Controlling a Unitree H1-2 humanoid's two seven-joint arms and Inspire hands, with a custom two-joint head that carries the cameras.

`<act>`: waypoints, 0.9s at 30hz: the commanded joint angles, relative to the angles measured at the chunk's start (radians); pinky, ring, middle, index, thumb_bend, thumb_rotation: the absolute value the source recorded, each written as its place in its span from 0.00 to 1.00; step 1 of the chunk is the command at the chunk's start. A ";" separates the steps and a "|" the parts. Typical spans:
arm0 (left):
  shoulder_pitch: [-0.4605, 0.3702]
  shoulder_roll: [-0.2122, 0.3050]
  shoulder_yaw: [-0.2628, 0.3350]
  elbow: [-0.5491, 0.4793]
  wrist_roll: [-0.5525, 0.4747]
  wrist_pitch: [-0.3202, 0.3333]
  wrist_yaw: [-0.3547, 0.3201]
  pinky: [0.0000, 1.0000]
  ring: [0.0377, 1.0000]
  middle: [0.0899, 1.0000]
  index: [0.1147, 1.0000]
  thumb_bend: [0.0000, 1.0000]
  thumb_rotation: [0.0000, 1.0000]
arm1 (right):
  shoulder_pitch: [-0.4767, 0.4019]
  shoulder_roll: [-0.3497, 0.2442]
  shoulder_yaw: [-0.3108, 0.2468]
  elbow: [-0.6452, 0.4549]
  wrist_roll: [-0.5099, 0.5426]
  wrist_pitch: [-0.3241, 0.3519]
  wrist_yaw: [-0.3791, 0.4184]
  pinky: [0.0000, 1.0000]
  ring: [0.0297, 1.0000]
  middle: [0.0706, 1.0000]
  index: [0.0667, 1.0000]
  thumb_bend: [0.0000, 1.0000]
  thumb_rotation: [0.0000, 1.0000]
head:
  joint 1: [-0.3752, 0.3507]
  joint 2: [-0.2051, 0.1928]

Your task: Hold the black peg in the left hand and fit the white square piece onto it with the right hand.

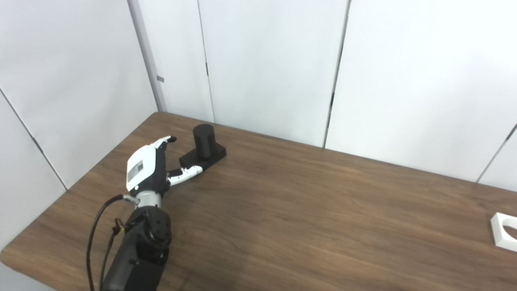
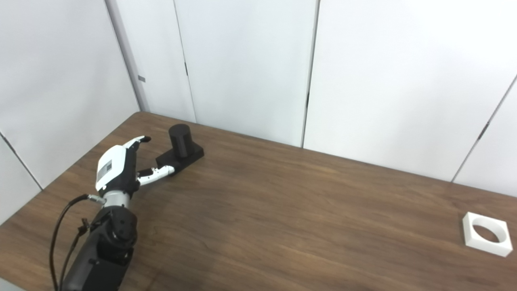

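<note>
Black peg (image 1: 204, 141) stood upright on its base at the tabletop's (image 1: 303, 210) far left, ungrasped, just ahead of left hand (image 1: 147, 169) with fingers (image 1: 186, 173) spread wide and thumb nearly touching the base, so a shove risked toppling it; white square piece (image 2: 486, 233) lay far right, right hand unseen.

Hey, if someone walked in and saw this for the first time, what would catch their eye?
First the left hand, open at the table's far left, thumb reaching toward the black peg, which stands upright on its base near the back corner. Then the white square piece with its round hole, lying alone at the far right of the wooden table.
</note>
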 commanded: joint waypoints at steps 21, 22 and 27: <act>-0.173 0.112 -0.165 0.312 0.069 0.015 0.062 1.00 0.94 0.90 0.80 1.00 0.56 | 0.007 0.012 0.016 -0.030 -0.035 -0.006 -0.007 0.96 0.92 0.87 0.91 0.52 1.00 | -0.023 0.004; -0.179 0.111 -0.168 0.327 0.066 0.012 0.069 1.00 0.94 0.90 0.80 1.00 0.54 | 0.008 0.013 0.017 -0.031 -0.036 -0.005 -0.007 0.96 0.92 0.87 0.90 0.52 1.00 | -0.023 0.005; -0.207 0.112 -0.176 0.397 0.055 0.004 0.091 1.00 0.94 0.91 0.81 1.00 0.53 | 0.009 0.015 0.017 -0.024 -0.032 -0.022 -0.005 0.94 0.90 0.86 0.88 0.54 1.00 | -0.023 0.005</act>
